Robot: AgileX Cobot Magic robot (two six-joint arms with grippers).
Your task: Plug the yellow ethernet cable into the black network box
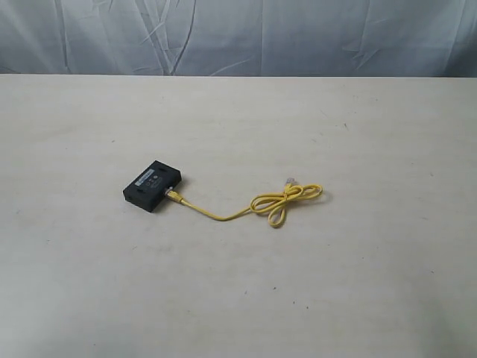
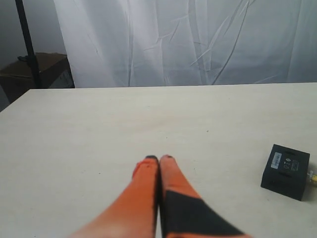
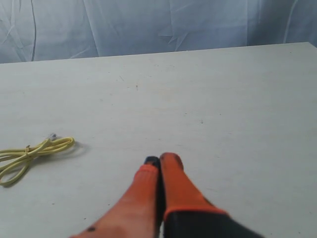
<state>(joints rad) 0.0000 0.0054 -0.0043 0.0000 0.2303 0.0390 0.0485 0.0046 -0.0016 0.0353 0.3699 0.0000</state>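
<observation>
Exterior view first: we count one black network box (image 1: 151, 186) and one yellow ethernet cable (image 1: 223, 216), both lying on the pale table (image 1: 350, 298), a bit left of the middle. The box lies flat, label up. One cable end (image 1: 171, 195) sits right against the box's near side. It looks plugged in to us, though we can't tell how deep it goes. From there the cord runs off to the right into a looped bundle (image 1: 287, 201). The other end, a clear plug (image 1: 291, 180), pokes out on the bundle's far side, well apart from the box. So that's two plugs and one bundle.

There are two grippers, each seen only from its own wrist camera. In the left wrist view the left gripper (image 2: 158, 158) has its orange fingers pressed together with nothing between them. The box sits off to one side, apart from the tips, with a speck of yellow beside it at the frame edge. Right wrist view, same deal: the right gripper (image 3: 159, 159) is closed up and empty, and the looped bundle lies apart from it.

Around all this we see a wrinkly pale curtain (image 1: 298, 37) behind the table, plus one black pole (image 2: 27, 44) and one brown box (image 2: 44, 72) past the table's corner.
</observation>
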